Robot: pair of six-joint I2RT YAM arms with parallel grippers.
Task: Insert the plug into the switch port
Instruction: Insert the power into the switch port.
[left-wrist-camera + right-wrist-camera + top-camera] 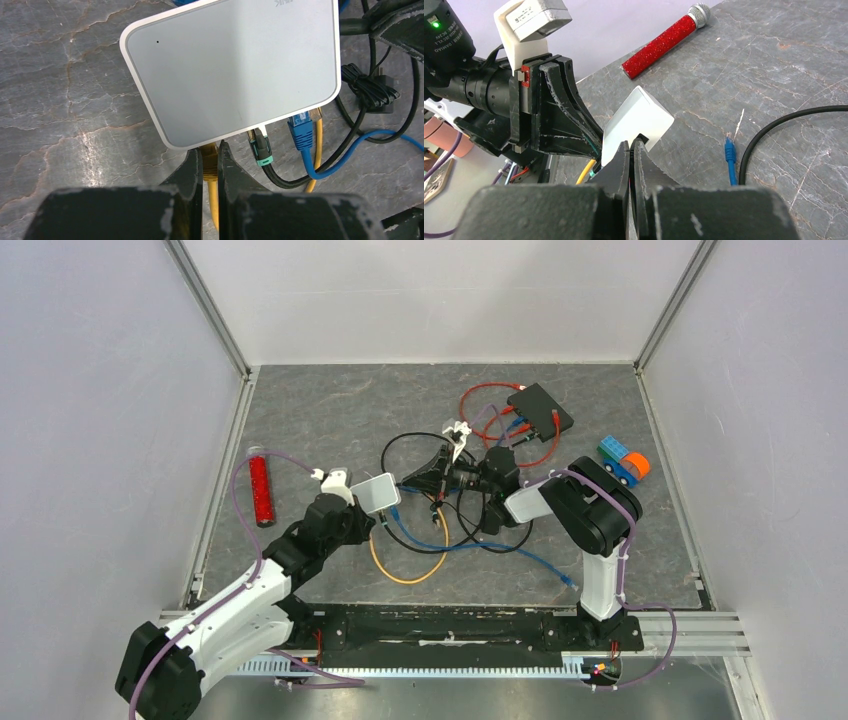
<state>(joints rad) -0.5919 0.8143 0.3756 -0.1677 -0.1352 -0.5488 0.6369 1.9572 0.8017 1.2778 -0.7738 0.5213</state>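
Observation:
The white switch (230,65) is held above the grey mat; it also shows in the top view (377,492) and the right wrist view (636,122). My left gripper (210,148) is shut on the yellow plug (210,159), whose tip is at a port under the switch's near edge. A black-green plug (260,147) and a blue plug (301,131) sit in ports beside it. My right gripper (633,143) is shut on a small black plug (641,138) at the switch's opposite side, with its black cable (352,25) leading in.
A red glitter microphone (261,489) lies at the left. A black box (540,411) with red cables sits at the back right, with a toy truck (623,462) to the right of it. Tangled black, blue and yellow cables (440,540) lie mid-mat. A loose blue plug (729,150) lies nearby.

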